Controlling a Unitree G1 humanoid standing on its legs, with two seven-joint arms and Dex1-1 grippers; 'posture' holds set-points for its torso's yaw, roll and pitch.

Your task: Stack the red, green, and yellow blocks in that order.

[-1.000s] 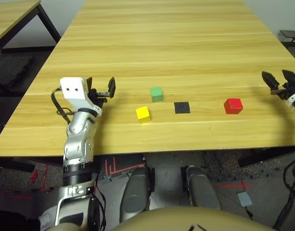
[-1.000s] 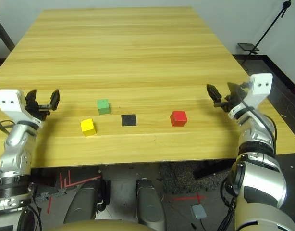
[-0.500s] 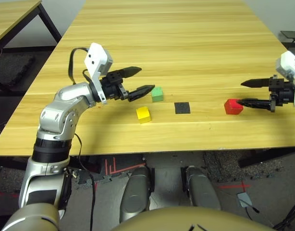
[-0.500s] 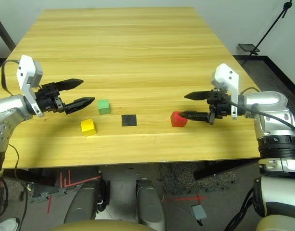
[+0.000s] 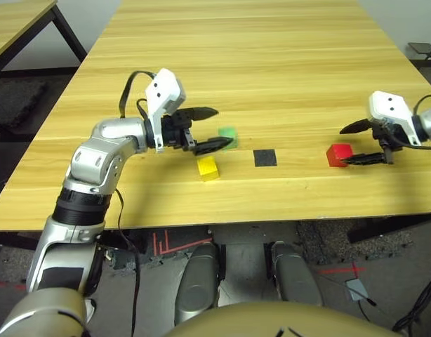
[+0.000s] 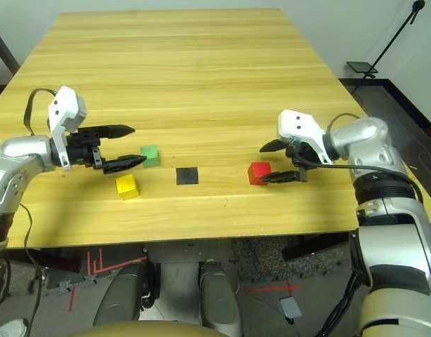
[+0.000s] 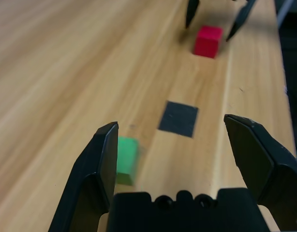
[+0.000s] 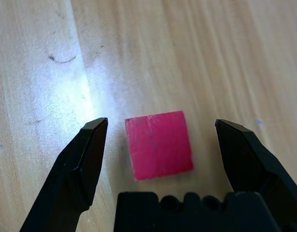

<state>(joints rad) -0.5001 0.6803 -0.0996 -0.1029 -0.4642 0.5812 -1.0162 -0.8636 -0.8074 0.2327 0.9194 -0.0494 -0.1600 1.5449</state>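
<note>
Both end effectors are spread wide: the right end effector brackets the red block, fingers clear of it. The left end effector hovers with the green block just beyond its fingertips and the yellow block just beside it on the table.

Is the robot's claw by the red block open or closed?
Open: the right gripper has its jaws spread on either side of the small red cube, not touching it.

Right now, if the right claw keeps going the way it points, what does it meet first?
The red block, sitting between the open right claw's fingers with a gap on each side. Height above it is unclear.
</note>
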